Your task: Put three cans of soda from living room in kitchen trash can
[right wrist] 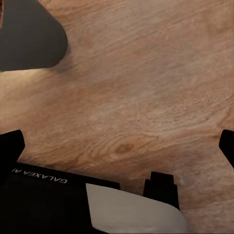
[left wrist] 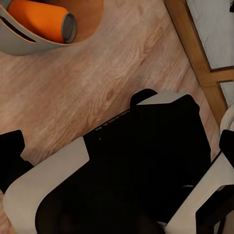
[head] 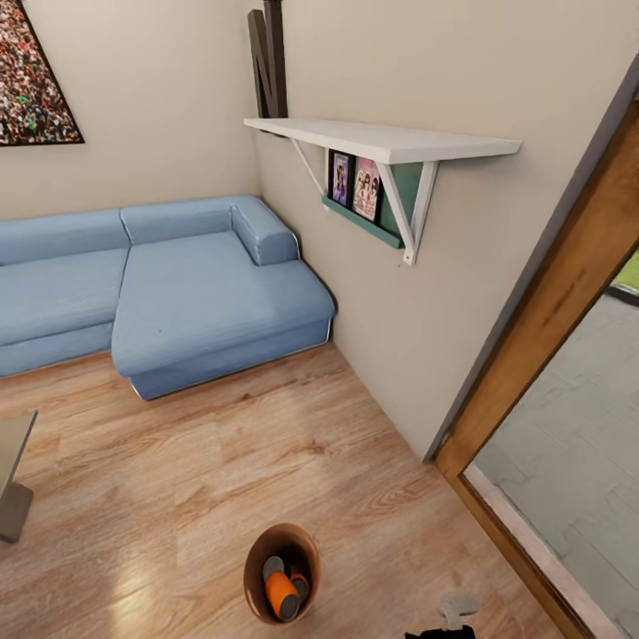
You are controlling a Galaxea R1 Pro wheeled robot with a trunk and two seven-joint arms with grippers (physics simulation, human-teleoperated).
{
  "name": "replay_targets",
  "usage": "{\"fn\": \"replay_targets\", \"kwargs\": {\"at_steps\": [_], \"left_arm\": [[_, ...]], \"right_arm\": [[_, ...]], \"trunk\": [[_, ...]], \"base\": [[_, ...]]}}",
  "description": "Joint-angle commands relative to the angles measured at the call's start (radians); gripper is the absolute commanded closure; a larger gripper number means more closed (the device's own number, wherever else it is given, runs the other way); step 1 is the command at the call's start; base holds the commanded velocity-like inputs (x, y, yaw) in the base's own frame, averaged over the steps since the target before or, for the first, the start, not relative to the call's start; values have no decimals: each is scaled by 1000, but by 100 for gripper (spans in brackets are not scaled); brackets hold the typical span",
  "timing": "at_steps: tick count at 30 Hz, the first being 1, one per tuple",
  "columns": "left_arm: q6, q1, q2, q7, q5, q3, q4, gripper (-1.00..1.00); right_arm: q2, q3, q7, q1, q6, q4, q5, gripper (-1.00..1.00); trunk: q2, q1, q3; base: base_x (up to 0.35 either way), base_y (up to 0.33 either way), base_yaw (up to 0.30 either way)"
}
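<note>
**Living room corner: bin with cans on wood floor**

Head view: small round tapered bin with brown inside [head: 280,571] on the light wood floor [head: 177,479], holding an orange drink can with grey metal top [head: 282,595] and two more cans, one grey top and one orange edge visible. Blue corner sofa [head: 177,284] far side of the floor; white wall shelf [head: 382,140] above; wooden door frame [head: 550,311] at right, grey paved ground beyond.

Left wrist view: bin's pale grey wall [left wrist: 19,46] and orange can [left wrist: 44,19] ahead of the left gripper, robot's black-and-white base [left wrist: 136,165] below, door frame close by.

Right wrist view: bare floor, open, beneath the right gripper; a dark grey rounded shape at one corner.

Both arms hang low, pointing down. Only dark fingertips at frame edges: cannot tell how either set of jaws stands
</note>
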Motion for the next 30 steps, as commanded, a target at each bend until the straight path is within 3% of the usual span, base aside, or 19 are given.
{"fn": "replay_targets", "kwargs": {"at_steps": [1,10,30], "left_arm": [[0,0,0,0,0,0,0,-100],[0,0,0,0,0,-2,0,-100],[1,0,-2,3,0,-15,1,-100]], "right_arm": [[2,0,4,0,3,6,0,-100],[26,0,10,16,6,17,0,-100],[30,-1,9,29,6,18,0,-100]], "trunk": [[0,0,1],[0,0,15],[0,0,48]], "base": [[0,0,-41],[0,0,-19],[0,0,0]]}}
